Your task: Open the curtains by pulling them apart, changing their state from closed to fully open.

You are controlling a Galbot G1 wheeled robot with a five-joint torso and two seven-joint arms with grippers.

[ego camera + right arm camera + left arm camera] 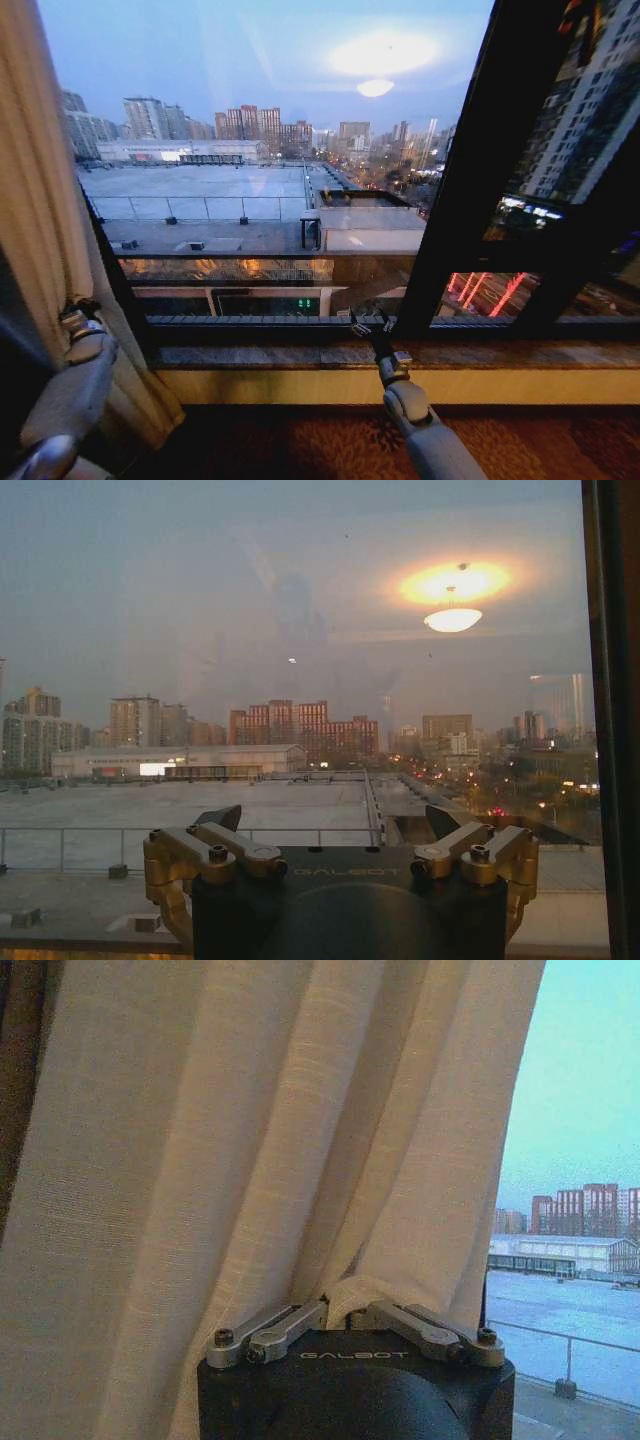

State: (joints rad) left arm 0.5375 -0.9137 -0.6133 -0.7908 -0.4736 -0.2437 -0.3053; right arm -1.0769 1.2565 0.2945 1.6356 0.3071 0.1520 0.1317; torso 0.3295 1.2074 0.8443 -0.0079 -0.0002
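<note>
A pale, pleated curtain point(40, 200) hangs bunched at the left edge of the window; in the left wrist view its folds point(300, 1140) are close up. My left gripper point(82, 308) is low on that panel, and its jaws point(338, 1308) are shut on a pinched fold of the fabric. In the middle, my right gripper point(370, 322) reaches out over the window sill point(300, 355). It is open point(333, 820) with nothing between its fingers, facing the glass.
The window glass point(260, 150) is uncovered, showing rooftops and city buildings. A thick dark window frame post point(470, 170) slants down right of my right gripper. Patterned carpet point(280, 440) lies below the sill wall.
</note>
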